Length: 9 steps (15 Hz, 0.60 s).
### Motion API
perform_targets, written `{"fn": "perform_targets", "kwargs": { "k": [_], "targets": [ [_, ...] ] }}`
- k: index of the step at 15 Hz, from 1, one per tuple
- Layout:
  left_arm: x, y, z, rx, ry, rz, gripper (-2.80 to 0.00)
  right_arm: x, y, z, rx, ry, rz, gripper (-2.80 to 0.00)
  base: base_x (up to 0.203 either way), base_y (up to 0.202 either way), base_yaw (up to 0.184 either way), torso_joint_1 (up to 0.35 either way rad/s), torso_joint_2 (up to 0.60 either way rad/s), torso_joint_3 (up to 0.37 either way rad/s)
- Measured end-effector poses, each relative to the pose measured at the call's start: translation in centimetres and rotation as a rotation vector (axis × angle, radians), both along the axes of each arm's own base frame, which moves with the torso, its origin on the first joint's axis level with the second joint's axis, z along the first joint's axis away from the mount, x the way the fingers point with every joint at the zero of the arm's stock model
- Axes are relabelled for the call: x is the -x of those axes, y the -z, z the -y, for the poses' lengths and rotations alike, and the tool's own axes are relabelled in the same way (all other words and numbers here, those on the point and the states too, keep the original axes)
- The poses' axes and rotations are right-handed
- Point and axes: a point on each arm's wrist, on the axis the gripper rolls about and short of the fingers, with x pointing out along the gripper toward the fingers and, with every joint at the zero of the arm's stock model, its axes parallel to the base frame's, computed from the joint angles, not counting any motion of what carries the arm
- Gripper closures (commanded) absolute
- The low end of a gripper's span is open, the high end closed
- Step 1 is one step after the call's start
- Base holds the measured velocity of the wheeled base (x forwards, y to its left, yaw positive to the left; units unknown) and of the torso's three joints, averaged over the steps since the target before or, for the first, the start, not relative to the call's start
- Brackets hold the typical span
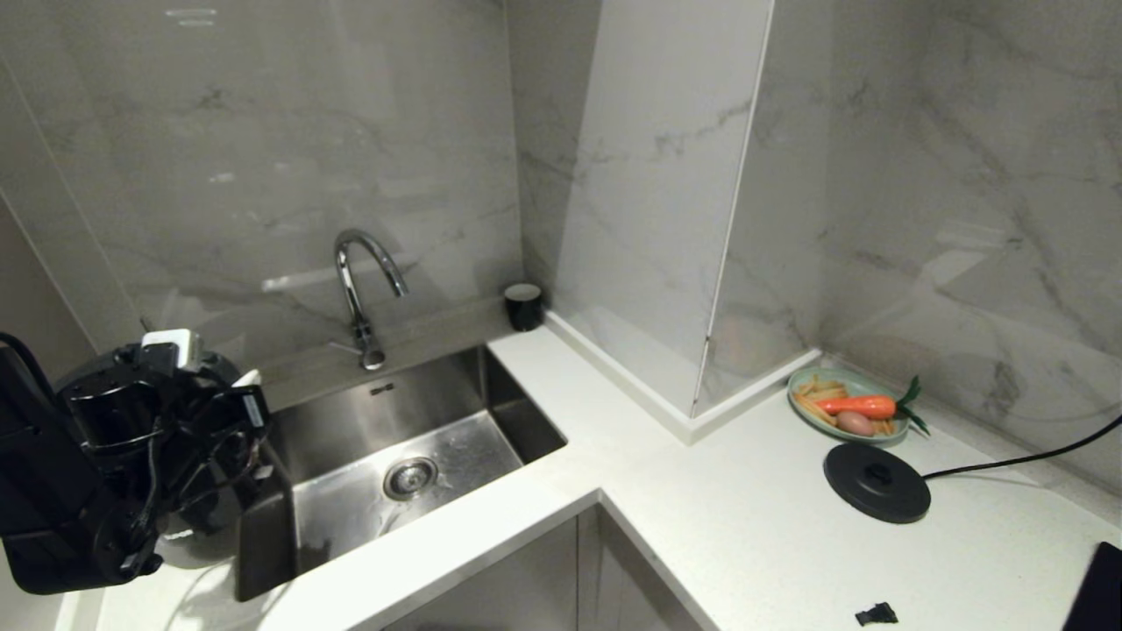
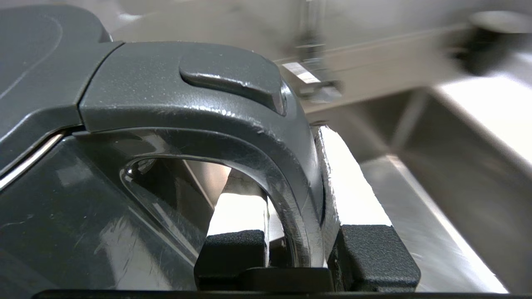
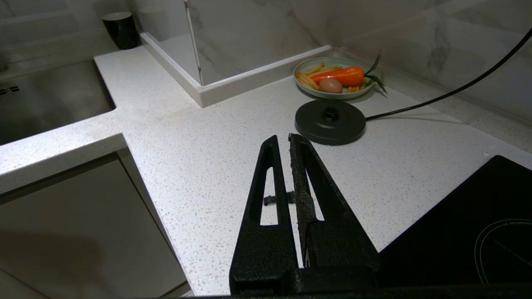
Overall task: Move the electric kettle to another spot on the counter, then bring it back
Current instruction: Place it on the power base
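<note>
The electric kettle (image 1: 200,523) is at the far left of the counter (image 1: 745,526), left of the sink, mostly hidden behind my left arm. My left gripper (image 1: 235,405) is shut on its black loop handle (image 2: 257,137): one finger sits inside the loop and the other outside, beside the glossy black body (image 2: 62,216). I cannot tell whether the kettle's bottom touches the counter. My right gripper (image 3: 282,139) hangs shut and empty above the speckled counter (image 3: 199,145), near the front edge.
The steel sink (image 1: 394,456) with its faucet (image 1: 359,289) lies right of the kettle. A small black cup (image 1: 523,306) stands in the corner. The round black base disc (image 1: 877,482) with its cord sits by a plate of vegetables (image 1: 846,403). The black cooktop (image 3: 478,232) is at the right.
</note>
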Motion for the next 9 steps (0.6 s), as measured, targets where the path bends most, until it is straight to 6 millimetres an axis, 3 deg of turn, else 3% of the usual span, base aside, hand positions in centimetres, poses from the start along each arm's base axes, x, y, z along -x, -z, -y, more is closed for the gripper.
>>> {"fn": "perform_targets", "kwargs": {
  "k": [5,9],
  "targets": [
    [1.4,-2.2,4.0,0.008,0.109,0.01,0.0,0.0,0.0,0.0,0.0,0.0,0.0,0.0,0.0,0.0,0.0,0.0,0.0,0.0],
    [2.3,-2.9,8.0,0.038,0.217,0.006,0.0,0.0,0.0,0.0,0.0,0.0,0.0,0.0,0.0,0.0,0.0,0.0,0.0,0.0]
  ]
}}
